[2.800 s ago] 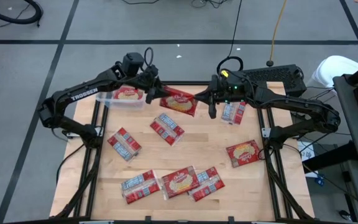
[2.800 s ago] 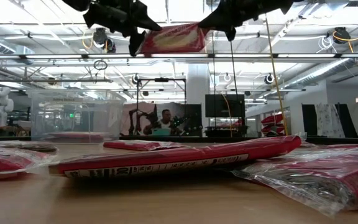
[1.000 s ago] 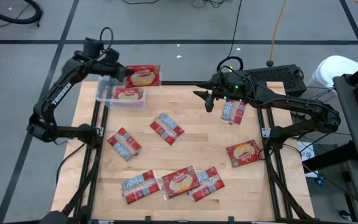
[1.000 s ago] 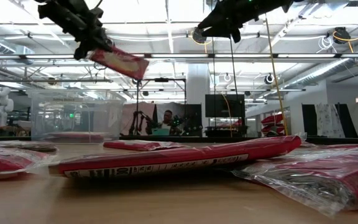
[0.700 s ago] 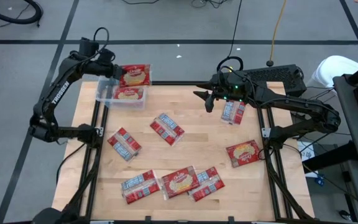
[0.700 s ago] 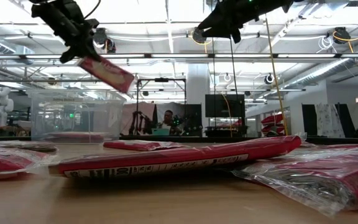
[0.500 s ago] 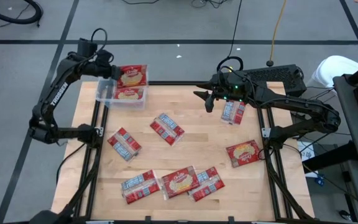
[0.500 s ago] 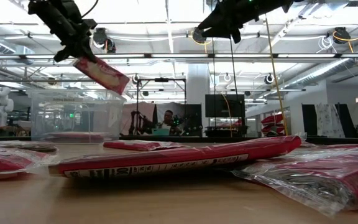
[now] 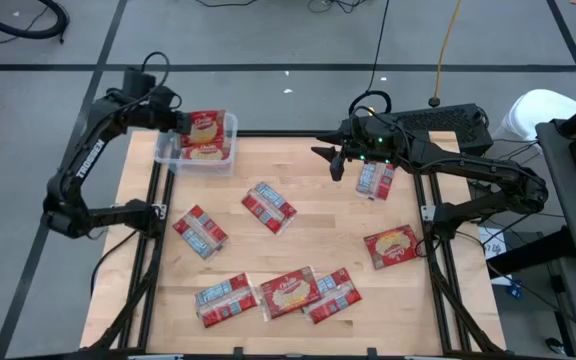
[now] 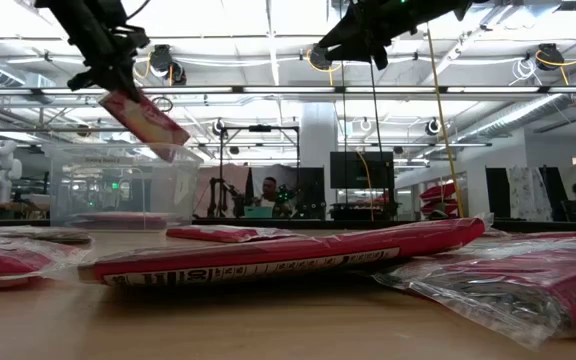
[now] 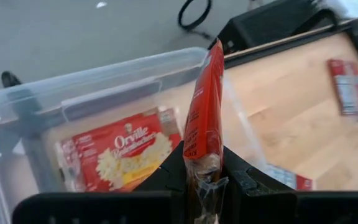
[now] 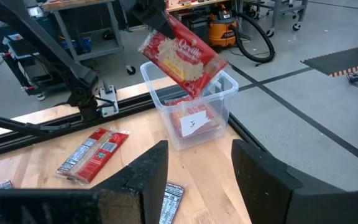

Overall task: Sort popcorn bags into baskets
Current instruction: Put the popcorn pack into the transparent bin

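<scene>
Over clear basket (image 9: pixel 173 152) — red, tilted popcorn bag (image 9: pixel 204 127)

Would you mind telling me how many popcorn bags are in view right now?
9: one in the left hand over the tub, one inside it, seven on the table: two mid-left, three along the near edge, two on the right. More may be hidden.
</scene>
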Action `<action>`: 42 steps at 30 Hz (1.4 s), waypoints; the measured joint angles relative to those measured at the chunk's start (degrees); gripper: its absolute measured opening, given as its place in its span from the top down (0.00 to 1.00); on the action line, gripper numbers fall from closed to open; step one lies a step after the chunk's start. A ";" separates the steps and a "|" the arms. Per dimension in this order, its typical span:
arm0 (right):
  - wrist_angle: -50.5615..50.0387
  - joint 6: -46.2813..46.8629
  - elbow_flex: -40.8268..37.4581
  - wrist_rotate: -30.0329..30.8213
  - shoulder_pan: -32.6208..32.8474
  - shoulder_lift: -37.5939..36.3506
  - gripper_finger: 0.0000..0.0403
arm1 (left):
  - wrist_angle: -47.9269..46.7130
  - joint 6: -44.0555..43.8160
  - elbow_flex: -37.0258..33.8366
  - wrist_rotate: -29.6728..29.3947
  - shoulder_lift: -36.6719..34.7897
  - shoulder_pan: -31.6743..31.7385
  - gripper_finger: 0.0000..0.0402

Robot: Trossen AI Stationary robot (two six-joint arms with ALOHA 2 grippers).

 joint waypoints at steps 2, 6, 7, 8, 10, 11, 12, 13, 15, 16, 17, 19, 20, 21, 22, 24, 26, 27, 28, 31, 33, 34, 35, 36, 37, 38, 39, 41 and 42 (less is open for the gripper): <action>0.00 0.00 0.00 0.00 0.00 0.00 0.58 | -0.57 -0.68 0.00 -2.55 1.26 -1.41 0.89; 0.00 0.00 0.00 0.00 0.00 0.00 0.58 | -2.05 -0.91 0.00 -5.88 4.05 -2.54 0.89; 0.00 0.00 0.00 0.02 0.00 0.00 0.58 | -2.55 -0.99 0.00 -6.15 4.89 -2.57 0.89; 0.01 0.00 0.00 0.00 0.00 0.00 0.58 | -2.90 -1.18 0.00 -6.20 5.79 -2.57 0.89; 0.02 0.00 0.00 0.00 0.00 0.02 0.58 | -3.03 -1.50 0.00 -6.21 7.51 -2.57 0.89; 0.00 0.00 -0.01 0.02 0.00 0.02 0.58 | -3.02 -1.57 0.00 -6.22 8.19 -2.57 0.89; 0.00 0.00 -0.02 0.00 0.00 0.02 0.58 | -3.01 -1.57 0.02 -6.17 8.93 -2.57 0.89; 0.00 0.00 -0.02 0.00 0.00 0.02 0.58 | -3.01 -1.57 0.02 -6.08 9.74 -2.57 0.89; 0.00 0.00 -0.02 0.00 0.00 0.02 0.58 | -3.01 -1.61 0.02 -5.28 11.43 -2.57 0.89; 0.00 0.00 -0.02 0.00 0.00 0.02 0.58 | -3.02 -1.66 0.02 -4.87 12.15 -2.57 0.89; 0.00 0.00 -0.02 0.00 0.00 0.02 0.58 | -3.07 -1.66 0.02 -4.70 12.81 -2.57 0.89; 0.00 0.00 -0.02 0.00 0.00 0.02 0.58 | -3.51 -1.66 0.02 -4.81 14.15 -2.57 0.89; 0.00 0.00 -0.02 0.01 0.00 0.02 0.58 | -3.67 -1.66 0.02 -5.05 14.77 -2.57 0.89; 0.00 0.00 -0.02 0.01 0.00 0.02 0.58 | -3.68 -1.62 0.02 -5.23 15.32 -2.57 0.89; 0.00 0.00 -0.02 0.00 0.00 0.02 0.58 | -3.60 -1.50 0.02 -5.23 15.70 -2.57 0.89; 0.00 0.00 -0.02 0.00 0.00 0.02 0.58 | -3.58 -1.47 0.02 -5.44 16.27 -2.57 0.89; 0.00 0.00 -0.02 0.01 0.00 0.02 0.58 | -3.58 -1.52 0.02 -6.61 16.67 -2.57 0.89; 0.00 0.00 -0.02 0.01 0.00 0.02 0.58 | -3.58 -1.44 0.02 -7.43 16.74 -2.57 0.89; 0.00 0.00 -0.02 0.00 0.00 0.02 0.58 | -3.58 -1.37 0.02 -8.44 16.75 -2.57 0.88; 0.00 0.00 -0.02 0.00 0.00 0.02 0.58 | -3.47 -1.25 0.02 -10.59 16.71 -2.56 0.85; 0.00 0.00 -0.04 0.02 0.00 0.02 0.58 | -3.19 -1.43 0.02 -10.75 16.71 -2.55 0.81; 0.00 0.00 -0.04 0.02 0.00 0.02 0.58 | -3.14 -1.46 0.02 -10.86 16.71 -2.56 0.79; 0.00 0.00 -0.04 0.00 0.00 0.02 0.58 | -3.14 -1.48 0.02 -11.06 16.71 -2.57 0.77; 0.00 0.00 -0.04 0.00 0.00 0.02 0.58 | -3.10 -1.50 0.02 -11.23 16.71 -2.57 0.75; 0.00 0.00 -0.04 0.01 0.00 0.02 0.58 | -3.03 -1.52 0.02 -11.27 16.71 -2.57 0.73; 0.00 0.00 -0.04 0.01 0.00 0.02 0.58 | -2.86 -1.53 0.02 -11.41 16.71 -2.57 0.71; 0.00 0.00 -0.04 0.01 0.00 0.02 0.58 | -2.61 -1.54 0.02 -11.62 16.71 -2.57 0.69; 0.00 0.00 -0.04 0.02 0.00 0.02 0.58 | -2.40 -1.55 0.02 -11.73 16.71 -2.57 0.66; 0.00 0.00 -0.04 0.01 0.00 0.02 0.58 | -2.38 -1.53 0.02 -11.90 16.71 -2.57 0.64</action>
